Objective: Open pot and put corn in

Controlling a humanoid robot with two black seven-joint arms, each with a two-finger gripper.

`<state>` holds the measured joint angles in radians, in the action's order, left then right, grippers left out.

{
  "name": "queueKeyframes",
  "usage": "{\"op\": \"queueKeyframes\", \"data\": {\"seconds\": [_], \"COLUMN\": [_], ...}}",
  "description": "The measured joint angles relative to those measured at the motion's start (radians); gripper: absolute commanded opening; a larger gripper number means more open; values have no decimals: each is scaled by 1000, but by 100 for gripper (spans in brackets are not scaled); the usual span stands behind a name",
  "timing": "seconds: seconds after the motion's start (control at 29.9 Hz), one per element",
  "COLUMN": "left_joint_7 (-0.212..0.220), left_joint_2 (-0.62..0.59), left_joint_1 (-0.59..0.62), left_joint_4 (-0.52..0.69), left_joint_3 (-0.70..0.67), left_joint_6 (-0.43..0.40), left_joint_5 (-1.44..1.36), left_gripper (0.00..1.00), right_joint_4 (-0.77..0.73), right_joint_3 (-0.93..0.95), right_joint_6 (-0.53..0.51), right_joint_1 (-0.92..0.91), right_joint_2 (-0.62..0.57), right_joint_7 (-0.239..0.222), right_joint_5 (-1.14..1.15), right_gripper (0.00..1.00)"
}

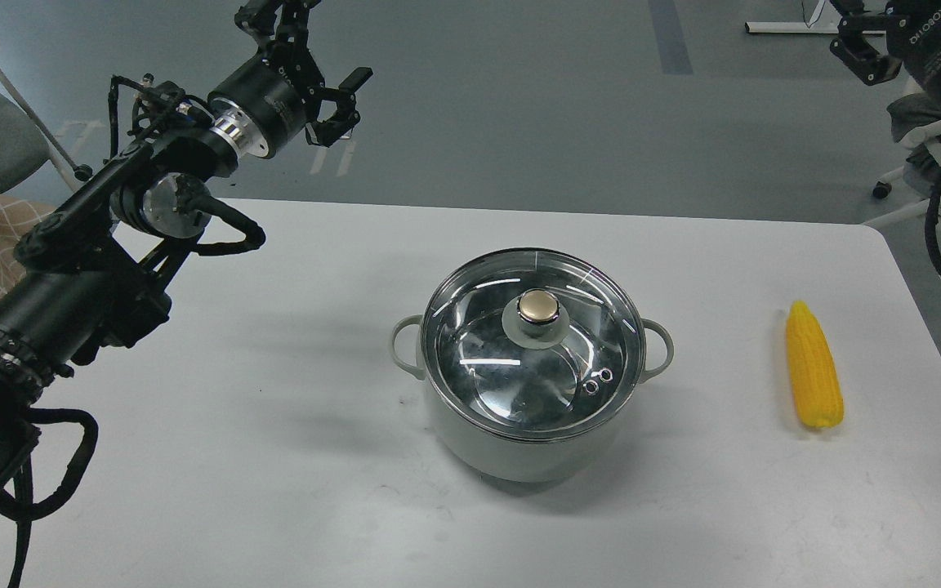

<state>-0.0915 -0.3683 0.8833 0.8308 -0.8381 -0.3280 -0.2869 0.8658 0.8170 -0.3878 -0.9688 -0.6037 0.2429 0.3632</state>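
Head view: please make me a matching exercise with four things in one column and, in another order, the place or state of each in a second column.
Things:
1. pot
2. glass lid
3. corn
4. left gripper

Places or states:
A. lies on the table's right side, touching nothing
B. raised beyond the table's far edge, open
C. stands mid-table, covered
D. rests on the pot's rim

Pairs: 1-C, 2-D, 3-A, 4-B

Below and right of my left claw (338, 106), the pot (519, 445) looks matt enamel under a glossy glass lid (532, 347) with polished gold knob (538, 306); farther right, bumpy plastic-looking corn (813, 377) on smooth matt table (274, 392).
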Motion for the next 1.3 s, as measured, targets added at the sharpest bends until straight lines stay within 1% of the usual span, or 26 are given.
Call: {"op": "queueKeyframes", "data": {"seconds": [0.27, 0.37, 0.47, 0.57, 0.64, 0.94, 1.04, 1.14, 1.3], "left_joint_7": [4, 3, -18, -60, -76, -86, -89, -97, -102], "left_joint_2": [3, 6, 11, 15, 23, 62, 65, 66, 66], "left_joint_1": [1, 1, 0, -2, -4, -31, -34, -41, -57], "left_joint_4": [-4, -14, -18, -19, -17, -16, -13, 8, 53], "left_joint_3": [-4, -36, -61, -68, -69, -56, -53, -56, -58], "left_joint_6": [0, 5, 21, 43, 52, 57, 59, 60, 63], "left_joint_5": [11, 48, 70, 75, 78, 70, 23, -36, -58], "left_gripper": [98, 98, 98, 98, 98, 98, 98, 98, 98], "right_joint_4": [-3, -6, -8, -8, -9, -18, -18, -17, -9], "right_joint_3": [1, 1, 1, 1, 3, 9, 17, 28, 42], "right_joint_6": [-2, -3, -3, -4, -3, -2, -3, -2, -4], "right_joint_1": [9, 13, 13, 13, 15, 31, 38, 60, 94], "right_joint_2": [1, 6, 19, 19, 14, 11, 11, 11, 1], "right_joint_7": [1, 1, 1, 1, 2, 8, 13, 13, 11], "right_joint_5": [0, 1, 3, 3, 3, 1, 0, -2, -7], "right_gripper": [100, 100, 100, 100, 100, 100, 100, 100, 100]}}
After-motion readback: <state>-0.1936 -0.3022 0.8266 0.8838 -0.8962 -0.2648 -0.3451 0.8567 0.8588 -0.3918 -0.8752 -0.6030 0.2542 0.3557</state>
